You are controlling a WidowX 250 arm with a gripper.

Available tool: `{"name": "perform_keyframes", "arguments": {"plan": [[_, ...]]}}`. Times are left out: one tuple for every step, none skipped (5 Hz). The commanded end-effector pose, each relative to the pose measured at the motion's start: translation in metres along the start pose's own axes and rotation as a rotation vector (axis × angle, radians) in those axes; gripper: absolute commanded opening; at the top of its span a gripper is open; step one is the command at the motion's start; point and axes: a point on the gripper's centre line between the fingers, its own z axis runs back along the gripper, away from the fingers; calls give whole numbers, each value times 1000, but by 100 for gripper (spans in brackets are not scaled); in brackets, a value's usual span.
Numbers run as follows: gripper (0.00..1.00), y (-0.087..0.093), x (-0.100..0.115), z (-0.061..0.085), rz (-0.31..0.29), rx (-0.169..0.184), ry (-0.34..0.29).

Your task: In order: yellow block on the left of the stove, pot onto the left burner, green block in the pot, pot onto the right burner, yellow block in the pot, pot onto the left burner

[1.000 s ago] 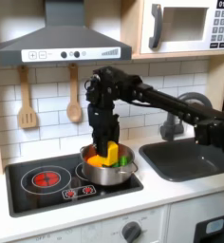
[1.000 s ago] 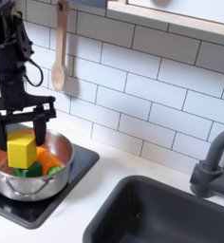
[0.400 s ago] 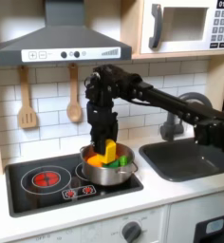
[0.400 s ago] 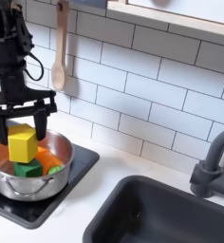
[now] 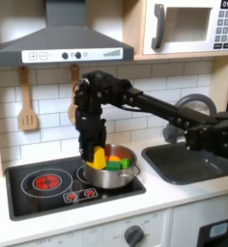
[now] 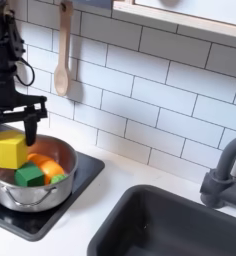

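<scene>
In the first exterior view, the stove (image 5: 48, 193) sits in a white counter with the left burner (image 5: 47, 180) glowing bare. Wooden utensils (image 5: 27, 101) hang on the tiled wall under a grey hood (image 5: 63, 43). The pot (image 5: 111, 172) stands on the right burner's spot, the green block (image 6: 29, 176) inside beside an orange piece (image 6: 48, 166). A sink (image 5: 188, 160) lies rightward. The arm reaches down, its gripper (image 6: 14, 130) clamped on the yellow block (image 6: 11, 150) above the pot's rim.
</scene>
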Motion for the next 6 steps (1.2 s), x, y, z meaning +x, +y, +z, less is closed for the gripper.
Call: {"name": "perform_keyframes", "arguments": {"plan": [[0, -1, 7, -1, 14, 0, 2], [100, -1, 3, -5, 15, -4, 21], [100, -4, 4, 1, 9, -6, 0], [100, -4, 3, 1, 18, -15, 7], [100, -6, 1, 0, 13, -20, 14], [100, -7, -1, 1, 14, -29, 21]]}}
